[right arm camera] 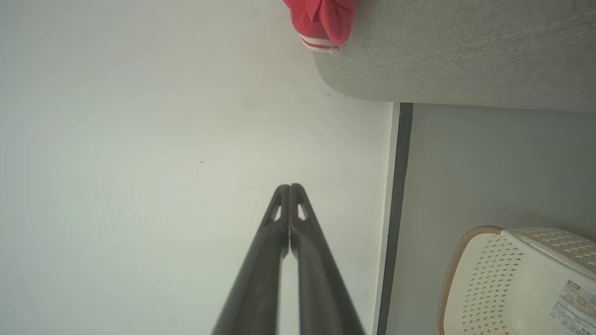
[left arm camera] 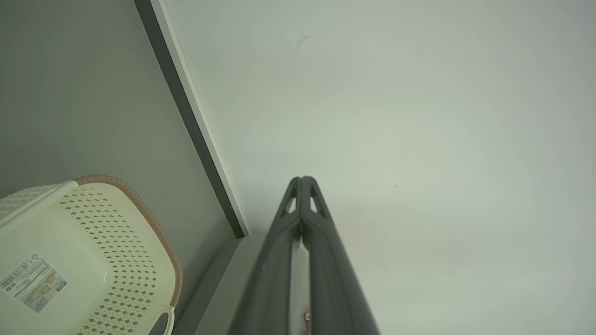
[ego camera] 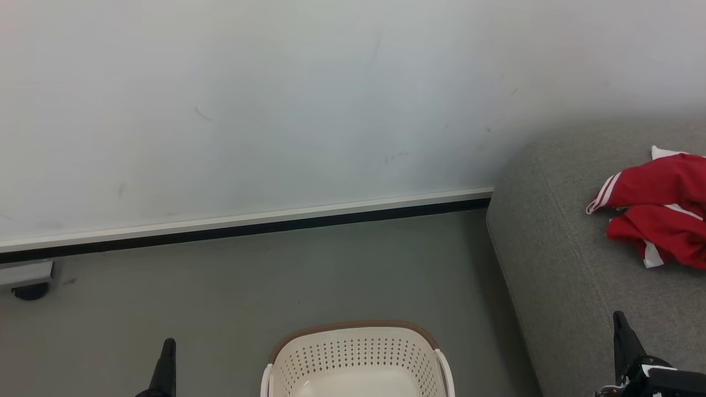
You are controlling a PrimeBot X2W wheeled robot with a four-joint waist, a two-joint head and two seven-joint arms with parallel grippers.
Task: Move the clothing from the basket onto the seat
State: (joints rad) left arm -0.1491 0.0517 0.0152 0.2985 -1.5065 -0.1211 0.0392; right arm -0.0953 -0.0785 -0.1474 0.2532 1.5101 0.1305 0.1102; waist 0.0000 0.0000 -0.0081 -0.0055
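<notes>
The basket (ego camera: 358, 353) stands on the grey floor (ego camera: 220, 286) at the bottom middle of the head view, its brown rim toward the wall (ego camera: 276, 110). Its pale, bare bottom shows, and in the left wrist view a printed label (left arm camera: 32, 283) is stuck flat on that bottom.

The seat (ego camera: 573, 259) fills the right side of the head view, with its rounded corner against the wall and its near edge well apart from the basket. A red garment (ego camera: 659, 209) with white stripes lies crumpled on top of the seat, toward the right edge of the view. In the right wrist view, a fold of it and a striped cuff sit at the seat's rounded edge.

The left hand (ego camera: 167, 353) shows at the lower left of the head view, over the floor to the left of the basket and touching nothing. In its own wrist view the two dark fingers (left arm camera: 321, 242) are pressed together tip to tip with nothing between them, pointing at the wall.

The right hand (ego camera: 620, 331) shows at the lower right, over the front part of the seat, apart from the garment. Its fingers (right arm camera: 312, 260) also meet at the tips and hold nothing.

A black and white skirting strip (ego camera: 276, 220) runs along the foot of the wall, ending at the seat.
</notes>
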